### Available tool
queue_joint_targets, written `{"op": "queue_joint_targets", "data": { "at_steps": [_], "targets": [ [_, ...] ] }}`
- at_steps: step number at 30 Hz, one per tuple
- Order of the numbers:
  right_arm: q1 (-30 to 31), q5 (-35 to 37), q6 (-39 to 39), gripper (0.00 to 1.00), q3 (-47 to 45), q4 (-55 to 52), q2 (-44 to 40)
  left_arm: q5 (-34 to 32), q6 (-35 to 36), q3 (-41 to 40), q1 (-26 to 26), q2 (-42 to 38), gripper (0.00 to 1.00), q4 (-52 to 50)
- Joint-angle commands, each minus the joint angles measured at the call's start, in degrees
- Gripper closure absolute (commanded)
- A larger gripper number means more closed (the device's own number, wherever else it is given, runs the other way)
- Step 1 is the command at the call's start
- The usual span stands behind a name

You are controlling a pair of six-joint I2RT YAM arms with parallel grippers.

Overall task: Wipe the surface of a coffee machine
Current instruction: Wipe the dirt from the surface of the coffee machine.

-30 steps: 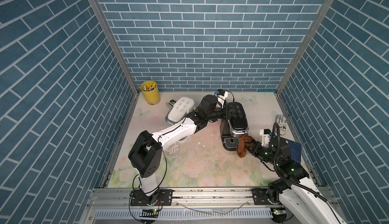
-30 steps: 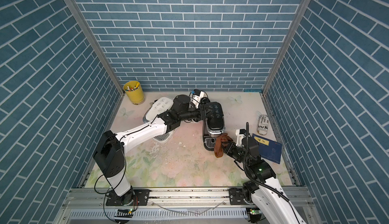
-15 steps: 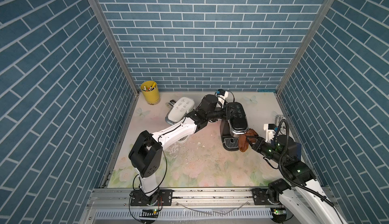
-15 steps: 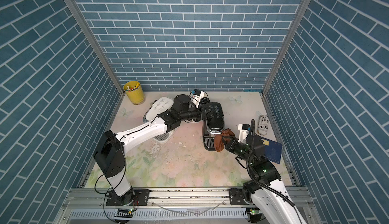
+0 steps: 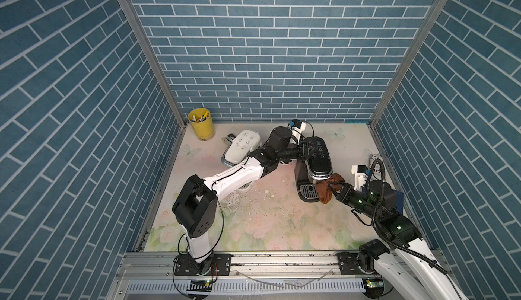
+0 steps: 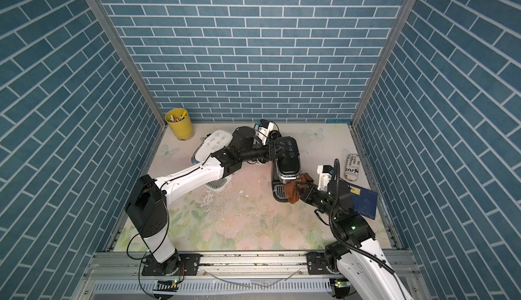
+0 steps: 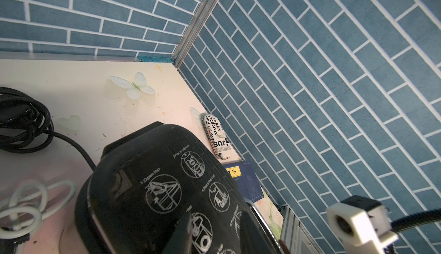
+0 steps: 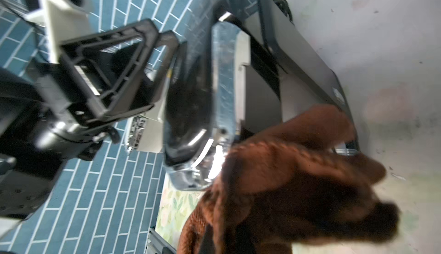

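Lid (image 7: 167, 193) text "1.Open top"; R end effector (image 5: 332, 190) pinching brown cloth (image 5: 327, 191); L end effector (image 5: 306, 150) gripping coffee machine (image 5: 317, 160).

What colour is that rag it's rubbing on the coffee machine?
Rusty brown. The rag shows best in the right wrist view, though slightly blurred.

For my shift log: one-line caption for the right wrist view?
Right gripper presses brown cloth against coffee machine's front edge.
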Motion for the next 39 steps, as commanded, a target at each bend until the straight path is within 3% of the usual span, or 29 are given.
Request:
{"op": "queue_joint_targets", "data": {
  "at_steps": [1,8,20,34,39],
  "targets": [
    [1.9,-1.1,-1.1,1.0,1.4,1.9,1.5,1.3,-0.3,-1.0,-0.7,3.2,0.65,-6.2],
    [4.1,2.6,-0.9,1.0,-4.3,4.3,2.8,1.3,-0.6,-1.5,-0.7,3.1,0.65,-6.2],
    [13.7,7.4,-2.1,1.0,1.9,7.2,4.7,1.3,-0.6,-1.8,-0.7,2.9,0.65,-5.8],
    [25.6,27.2,-6.6,1.0,-0.7,19.7,8.0,1.4,-0.7,-2.8,-0.7,2.8,0.65,-5.6],
    [26.6,34.5,-5.8,1.0,-1.6,16.6,7.9,1.6,-0.7,-2.5,-0.7,3.0,0.65,-5.5]
  ]
}}
